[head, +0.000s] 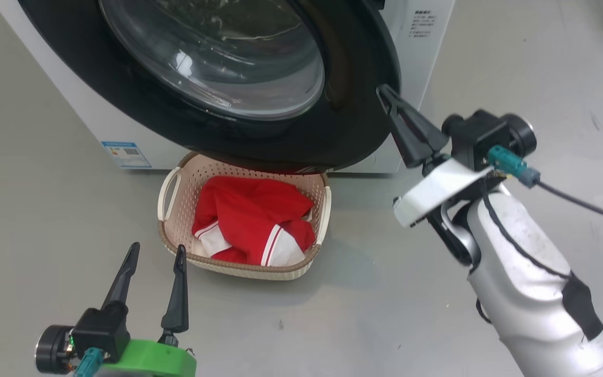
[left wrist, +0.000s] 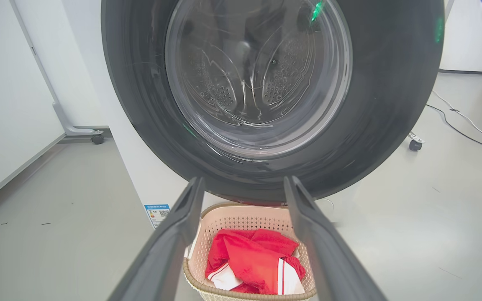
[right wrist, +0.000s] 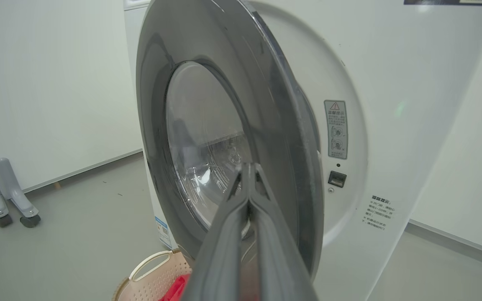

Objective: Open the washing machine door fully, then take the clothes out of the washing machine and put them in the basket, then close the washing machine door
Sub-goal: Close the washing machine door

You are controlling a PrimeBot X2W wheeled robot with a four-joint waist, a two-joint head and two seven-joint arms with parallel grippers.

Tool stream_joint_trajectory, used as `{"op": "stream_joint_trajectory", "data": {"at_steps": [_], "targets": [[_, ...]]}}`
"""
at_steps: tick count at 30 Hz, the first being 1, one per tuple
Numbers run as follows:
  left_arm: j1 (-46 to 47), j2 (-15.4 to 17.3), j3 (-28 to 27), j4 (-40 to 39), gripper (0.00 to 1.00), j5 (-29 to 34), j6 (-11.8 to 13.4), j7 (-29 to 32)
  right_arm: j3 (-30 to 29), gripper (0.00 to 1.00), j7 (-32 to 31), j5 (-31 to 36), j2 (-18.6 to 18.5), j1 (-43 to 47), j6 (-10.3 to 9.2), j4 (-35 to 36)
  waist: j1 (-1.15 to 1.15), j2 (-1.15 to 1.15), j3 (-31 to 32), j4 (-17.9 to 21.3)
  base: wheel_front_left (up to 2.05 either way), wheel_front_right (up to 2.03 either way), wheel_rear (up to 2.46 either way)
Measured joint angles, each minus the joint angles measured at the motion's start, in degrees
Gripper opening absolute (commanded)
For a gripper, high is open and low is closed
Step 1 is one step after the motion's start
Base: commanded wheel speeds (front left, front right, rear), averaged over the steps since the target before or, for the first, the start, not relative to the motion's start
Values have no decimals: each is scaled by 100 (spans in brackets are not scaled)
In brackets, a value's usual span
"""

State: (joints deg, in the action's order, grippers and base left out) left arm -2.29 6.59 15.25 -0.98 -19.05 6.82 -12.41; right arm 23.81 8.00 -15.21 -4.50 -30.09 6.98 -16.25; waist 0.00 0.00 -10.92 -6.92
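Our right end effector (head: 382,91), fingers pressed together and empty, has its tip at the free edge of the washing machine door (head: 343,136), which stands ajar from the washing machine (head: 422,63). The red clothes (head: 249,214) lie in the basket (head: 244,269), just below the door. Our left end effector (head: 157,250) hovers near the basket, fingers apart. We judge closing is the step in hand: push steadily at this edge, square to the glossy face, until the latch catches.
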Motion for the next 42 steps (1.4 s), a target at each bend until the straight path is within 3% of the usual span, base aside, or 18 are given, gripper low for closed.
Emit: {"op": "stream_joint_trajectory", "data": {"at_steps": [27, 42], "targets": [[531, -121, 199, 83, 100, 101, 0, -76, 123, 0, -29, -698, -119, -1699, 51, -1163, 0, 0, -712, -320, 0, 0, 0], [840, -214, 387, 82, 100, 152, -8, -85, 244, 0, -122, -695, -554, -2847, 51, -1706, 0, 0, -1134, -530, 0, 0, 0]]}}
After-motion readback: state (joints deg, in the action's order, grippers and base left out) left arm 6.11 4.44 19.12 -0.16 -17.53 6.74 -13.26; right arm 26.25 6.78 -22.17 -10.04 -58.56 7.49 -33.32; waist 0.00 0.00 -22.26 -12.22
